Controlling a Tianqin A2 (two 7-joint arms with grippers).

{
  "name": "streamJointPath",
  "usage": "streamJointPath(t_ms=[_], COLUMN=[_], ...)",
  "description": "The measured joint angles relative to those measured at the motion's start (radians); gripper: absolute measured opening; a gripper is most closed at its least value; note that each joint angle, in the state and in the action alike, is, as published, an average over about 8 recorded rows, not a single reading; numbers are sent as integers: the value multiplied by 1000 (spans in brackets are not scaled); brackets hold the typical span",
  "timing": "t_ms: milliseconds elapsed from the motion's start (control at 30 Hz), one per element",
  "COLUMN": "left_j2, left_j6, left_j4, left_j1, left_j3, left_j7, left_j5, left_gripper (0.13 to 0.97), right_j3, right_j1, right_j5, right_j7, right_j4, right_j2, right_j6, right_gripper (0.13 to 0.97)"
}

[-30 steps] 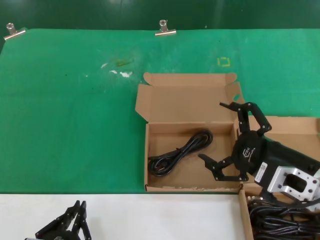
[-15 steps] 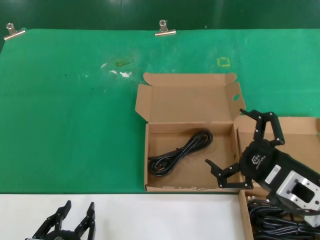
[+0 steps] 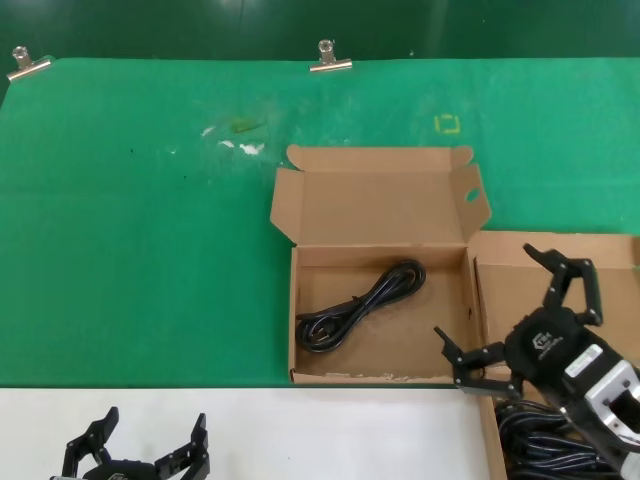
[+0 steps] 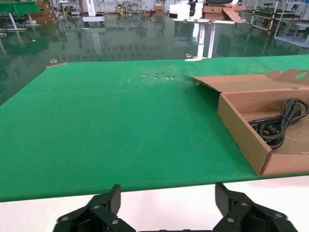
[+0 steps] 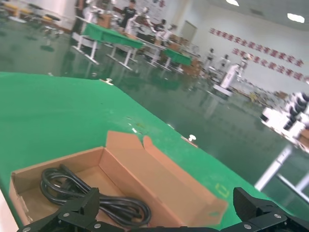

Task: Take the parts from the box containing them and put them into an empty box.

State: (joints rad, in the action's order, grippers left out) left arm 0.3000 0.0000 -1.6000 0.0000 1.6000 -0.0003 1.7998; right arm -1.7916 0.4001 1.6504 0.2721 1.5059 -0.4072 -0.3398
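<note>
The brown box with the round-holed flap (image 3: 470,197) lies open at the table's middle and holds one black cable coil (image 3: 360,305). The plain-lidded box (image 3: 560,262) is at the right edge, with several black cables (image 3: 555,445) in its near part. My right gripper (image 3: 483,291) is open and empty, above the wall between the two boxes. Its wrist view shows its open gripper (image 5: 166,198) above the holed box (image 5: 159,179) and the coil (image 5: 87,193). My left gripper (image 3: 152,420) is open and empty over the white table edge at the near left.
Green mat (image 3: 150,250) covers the table, held by metal clips (image 3: 330,57) at the far edge. A white strip (image 3: 300,430) runs along the near side. In the left wrist view its open gripper (image 4: 168,193) faces the mat, with the holed box (image 4: 241,130) and coil (image 4: 280,123) to one side.
My right gripper has moved right and toward me, from over the holed box to the plain-lidded box's side. My left gripper's fingers have spread open.
</note>
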Motion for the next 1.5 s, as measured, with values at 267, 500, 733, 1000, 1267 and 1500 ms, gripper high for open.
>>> streamJointPath(t_ms=[267,500,733,1000,1267,1500], left_j2=[0,0,0,0,0,0], left_j6=[0,0,0,0,0,0], left_j4=[0,0,0,0,0,0], left_j1=[0,0,0,0,0,0], left_j3=[0,0,0,0,0,0], left_j7=[0,0,0,0,1,0], left_j5=[0,0,0,0,0,0], left_gripper=[755,856,903,961,965,966], right_j3=[34,63,92,126,159,179], right_j1=[-70,-131,-192,-263,-333,-374], right_j5=[26,49,72,98,124,140], right_j7=[-48,-89,-131,-179,-226,-255], right_j4=[17,31,45,62,78,88], right_j2=[19,35,52,70,89,100], right_j6=[60,112,164,223,282,318], right_gripper=[966,966,966,966,966,966])
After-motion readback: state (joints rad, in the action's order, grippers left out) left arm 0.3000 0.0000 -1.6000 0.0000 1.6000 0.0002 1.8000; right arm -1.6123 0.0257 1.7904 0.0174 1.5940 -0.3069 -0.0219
